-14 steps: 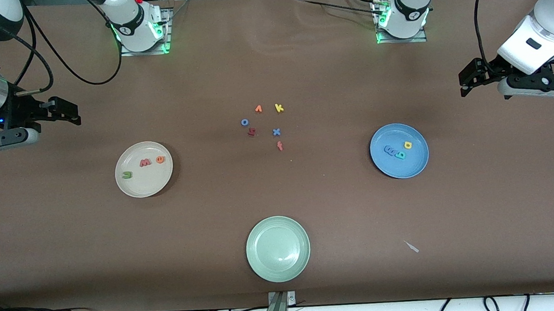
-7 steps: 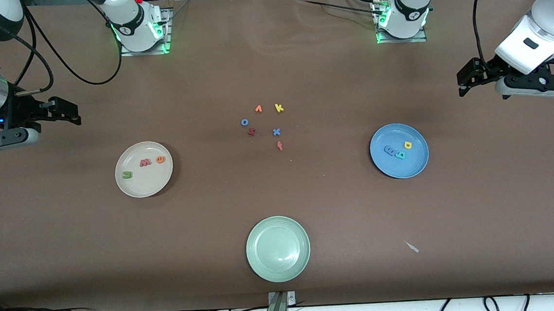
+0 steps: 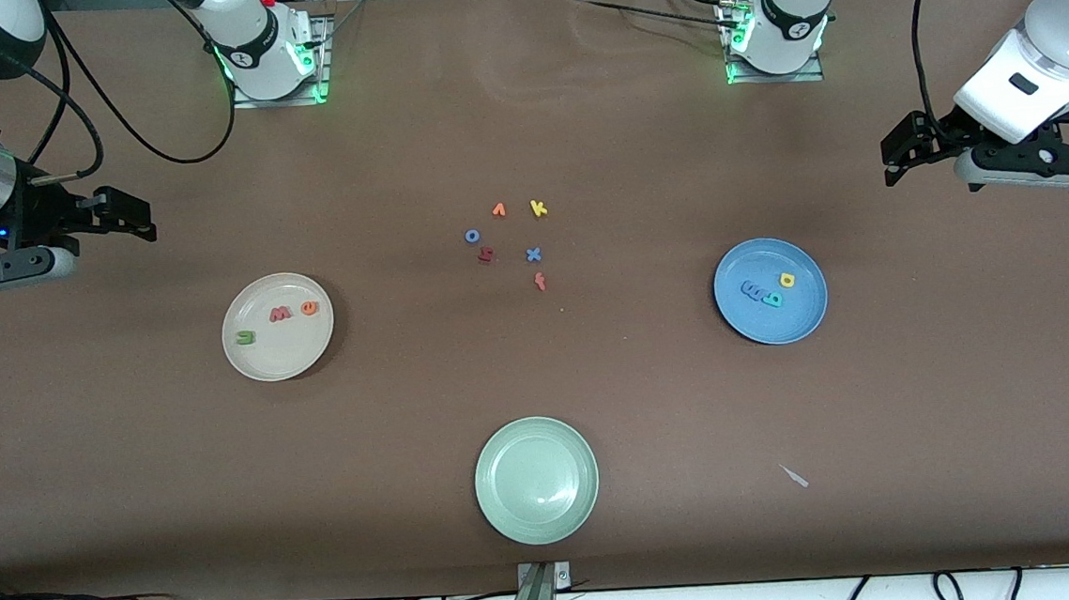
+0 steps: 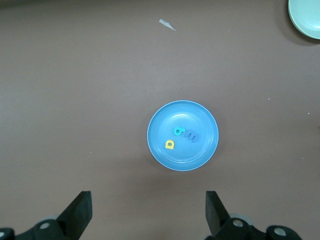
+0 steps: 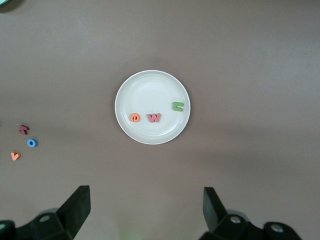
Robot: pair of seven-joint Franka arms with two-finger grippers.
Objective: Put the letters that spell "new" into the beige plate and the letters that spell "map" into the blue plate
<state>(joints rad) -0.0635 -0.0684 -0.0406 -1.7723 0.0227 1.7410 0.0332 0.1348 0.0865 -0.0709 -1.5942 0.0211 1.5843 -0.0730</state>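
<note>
Taking the pale green plate [image 3: 536, 480] as the landmark, nearest the front camera on the brown worktop [image 3: 540, 384], the two task plates lie farther from the camera than it. The beige plate [image 3: 278, 326] sits toward the right arm's end, carrying the green n [image 3: 245, 337], the pinkish-red w [image 3: 280, 313] and the orange e [image 3: 309, 307], well spaced. The blue plate [image 3: 770, 290] sits toward the left arm's end, holding the blue m [image 3: 752, 291], the teal p [image 3: 772, 298] and the yellow a [image 3: 787, 279], the m and p touching. Both words look sorted. Farther still lies the leftover cluster, among them the blue x [image 3: 533, 255], the dark red h [image 3: 485, 254], the orange v [image 3: 498, 210] and the yellow k [image 3: 538, 208]. These foam letters are probably feather-light, soft and thin; pinching across a stroke's edges would suit. The right gripper [image 5: 145, 210] and the left gripper [image 4: 148, 212] both wait over bare worktop, jaws spread wide, holding nothing.
</note>
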